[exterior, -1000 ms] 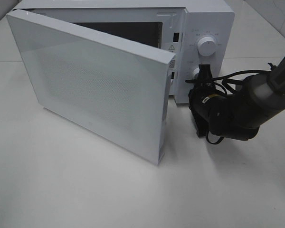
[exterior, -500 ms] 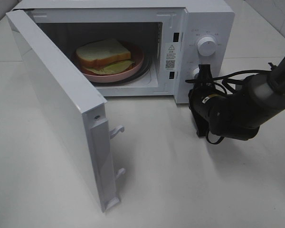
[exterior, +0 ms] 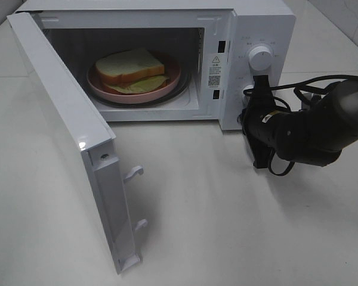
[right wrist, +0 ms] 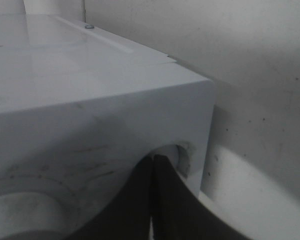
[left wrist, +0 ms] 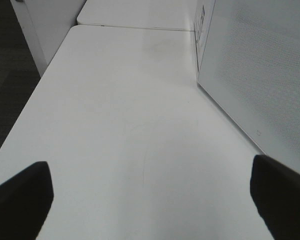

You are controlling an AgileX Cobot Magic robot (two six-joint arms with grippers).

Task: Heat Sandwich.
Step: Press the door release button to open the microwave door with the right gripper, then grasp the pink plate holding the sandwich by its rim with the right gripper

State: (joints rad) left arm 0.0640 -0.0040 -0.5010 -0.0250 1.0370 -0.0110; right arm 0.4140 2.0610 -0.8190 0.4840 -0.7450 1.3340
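I see the sandwich [exterior: 130,67] lying on the pink plate [exterior: 169,83] inside the microwave [exterior: 274,24], which stands at the far edge of the surface [exterior: 227,226]. The door [exterior: 59,119] is swung wide open, reaching toward the near left corner. My right gripper [exterior: 259,83] is at the round button below the lower knob [right wrist: 182,157] of the control panel, its fingers [right wrist: 135,200] pressed together. My left gripper [left wrist: 151,192] hangs over the surface beside the door's outer face, its fingers [left wrist: 21,197] spread wide.

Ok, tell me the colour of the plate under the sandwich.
The plate is pink; exterior high view.
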